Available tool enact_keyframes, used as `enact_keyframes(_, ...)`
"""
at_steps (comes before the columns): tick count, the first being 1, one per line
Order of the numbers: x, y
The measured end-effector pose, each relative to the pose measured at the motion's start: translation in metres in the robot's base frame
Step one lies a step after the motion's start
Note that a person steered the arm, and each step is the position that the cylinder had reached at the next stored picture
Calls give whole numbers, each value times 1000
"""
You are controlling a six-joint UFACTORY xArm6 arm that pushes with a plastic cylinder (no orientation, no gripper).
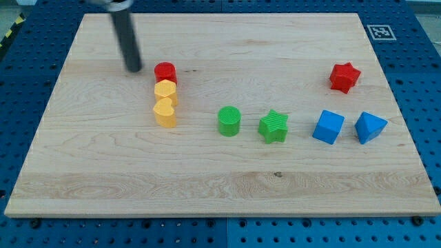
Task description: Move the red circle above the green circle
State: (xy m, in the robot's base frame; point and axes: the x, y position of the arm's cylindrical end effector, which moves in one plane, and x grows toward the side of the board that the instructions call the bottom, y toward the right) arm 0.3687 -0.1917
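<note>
**Risk: yellow pair gets dragged along w/ the red circle**

Landmark = green circle (229, 121), sitting roughly mid-board.

My tip (134, 69) is a bare rod, so nothing to open or clench & nothing held. It sits up and well to the view's left of the green circle, just beside the red circle (165, 72) on its left, w/ a small gap, not touching as far as I can tell.

Red circle is also up-left of the green circle, and appears to touch the yellow block (165, 91) right below it. Under that is a yellow heart (165, 113), level w/ the green circle and to its left. The upper yellow one is a hexagon.

What could go wrong, imo:
- Push angled even slightly toward the view's bottom → red jams into the yellow stack & shoves both.
- Off-centre contact → round block slips round the rod & strays off line.
- Overshoot to the right → red ends past the green circle, toward the green star (274, 127) just right of it.
- Red drifting down → knocks the green circle itself, moving the target.

Red star (344, 77) and two blue blocks (328, 127) (370, 127) are far right of the green circle; low risk.
</note>
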Motion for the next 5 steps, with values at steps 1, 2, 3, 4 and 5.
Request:
enact_keyframes(1,18,-1)
enact_keyframes(2,15,5)
enact_keyframes(3,14,42)
enact_keyframes(4,18,90)
enact_keyframes(5,19,139)
